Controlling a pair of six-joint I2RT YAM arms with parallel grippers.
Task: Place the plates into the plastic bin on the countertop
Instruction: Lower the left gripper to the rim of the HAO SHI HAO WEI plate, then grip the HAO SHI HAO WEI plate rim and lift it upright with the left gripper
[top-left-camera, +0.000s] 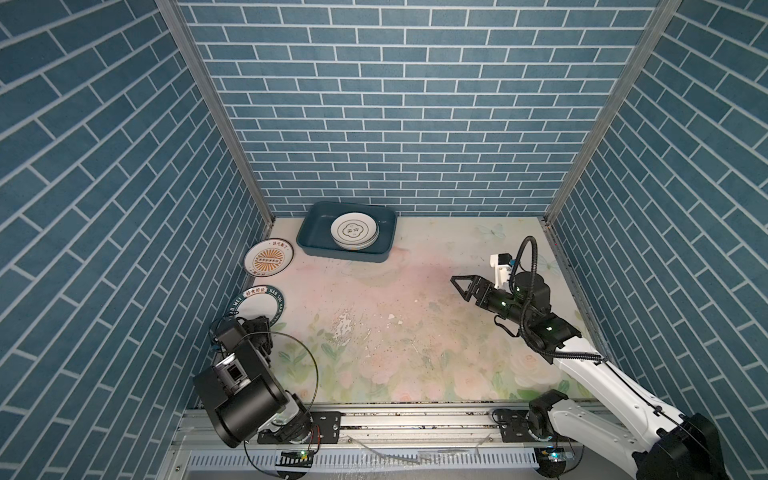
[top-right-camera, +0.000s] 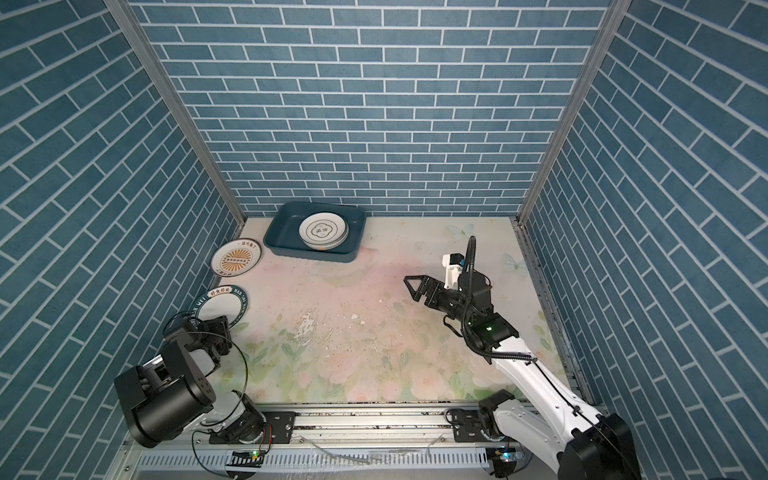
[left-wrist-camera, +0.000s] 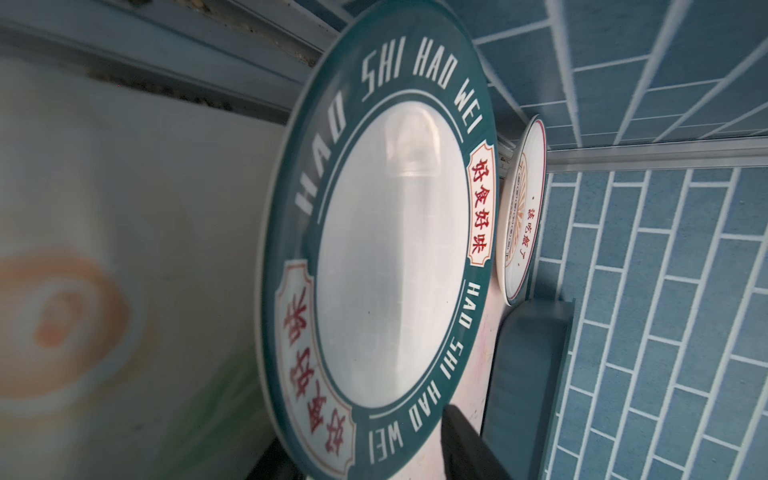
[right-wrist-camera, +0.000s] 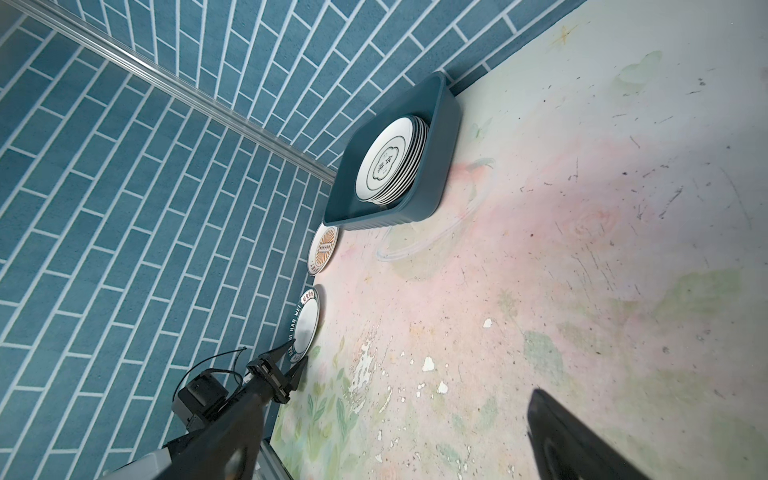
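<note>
Left claw (right-wrist-camera: 296, 360) at green-rim plate (top-left-camera: 258, 306) edge, can't tell if pinching; sunburst plate (top-left-camera: 268, 258) just beyond, wall (top-left-camera: 166, 249) alongside. Right claw (top-left-camera: 463, 286) spread wide.

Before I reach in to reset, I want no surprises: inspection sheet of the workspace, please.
Surface: countertop, floral print, flaked patch mid-way.
Job's things: plastic bin at back wall holds a stack of plates; sunburst plate and green-rimmed plate outside, by left wall.
Clutter: nothing seen.
Grippers: left gripper at green-rimmed plate's near rim, grip unclear; right gripper open, empty, above countertop.
Cables: black loop over left arm; ribbed hose on right arm.
Surroundings: blue brick-print walls; metal rail in front.
</note>
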